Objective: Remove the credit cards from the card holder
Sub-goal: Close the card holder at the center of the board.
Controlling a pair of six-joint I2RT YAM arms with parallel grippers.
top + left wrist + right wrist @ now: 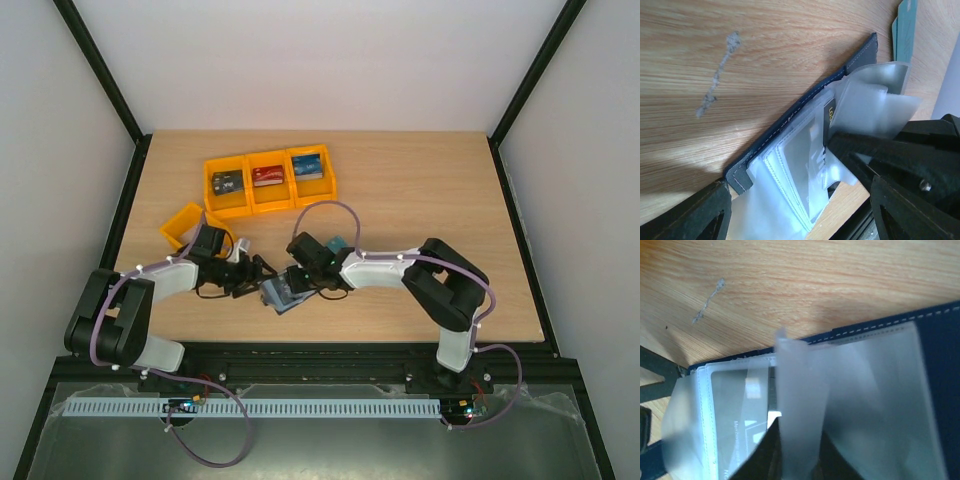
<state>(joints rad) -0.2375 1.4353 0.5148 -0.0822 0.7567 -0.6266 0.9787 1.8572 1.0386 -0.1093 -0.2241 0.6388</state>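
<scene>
One wooden table (420, 190) fills the middle of the top view, and both arms reach in from its lower edge to meet just below centre. The left arm (170, 270) comes from the lower left and the right arm (385, 268) from the lower right. A row of three orange bins (265, 182) sits in the upper left of the tabletop, with a fourth orange bin (183, 225) below and left of it, partly behind the left arm. The card holder (283, 294) lies open on the wood between the two grippers, its navy cover down and its clear sleeves fanned upward. The left gripper (800, 190) has its jaws spread wide, one finger at each lower corner of its wrist view, with the near end of the holder between them and no grip showing. The right gripper (800, 440) comes down on the holder from above, its jaws drawn together on a frosted sleeve (800, 405) that stands up out of the stack. The credit cards (266, 176) lie sorted in the row of bins: dark at the left, red in the middle, blue at the right. At least one more card (829, 117), dark with gold lettering, is tucked in a sleeve of the holder. A teal card (905, 25) lies flat on the table just beyond the holder, in the upper right of the left wrist view. A small pale scuff (715, 75) marks the wood in the upper left of both wrist views.
</scene>
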